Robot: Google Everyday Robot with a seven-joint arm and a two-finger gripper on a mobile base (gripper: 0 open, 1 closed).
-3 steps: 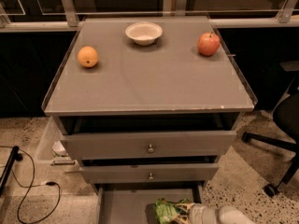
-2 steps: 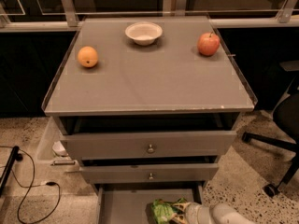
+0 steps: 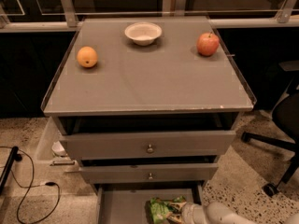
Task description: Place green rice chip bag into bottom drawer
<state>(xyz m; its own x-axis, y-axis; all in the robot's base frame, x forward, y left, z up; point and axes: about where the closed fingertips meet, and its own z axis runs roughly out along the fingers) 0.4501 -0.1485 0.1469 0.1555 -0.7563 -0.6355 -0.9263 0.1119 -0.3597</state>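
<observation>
The green rice chip bag (image 3: 160,208) lies in the open bottom drawer (image 3: 122,206) at the foot of the grey cabinet, toward its right side. My gripper (image 3: 181,213) reaches in from the lower right at the bag's right end, at the bottom edge of the camera view. The white arm behind it hides the bag's right end.
On the cabinet top (image 3: 149,78) sit an orange (image 3: 87,57), a white bowl (image 3: 143,32) and a red apple (image 3: 208,44). Two upper drawers with round knobs (image 3: 150,148) stand slightly open. A black chair base (image 3: 275,143) stands on the right, and cables (image 3: 28,190) lie on the left floor.
The gripper and bag have shifted slightly left inside the bottom drawer. Nothing on the cabinet top has moved.
</observation>
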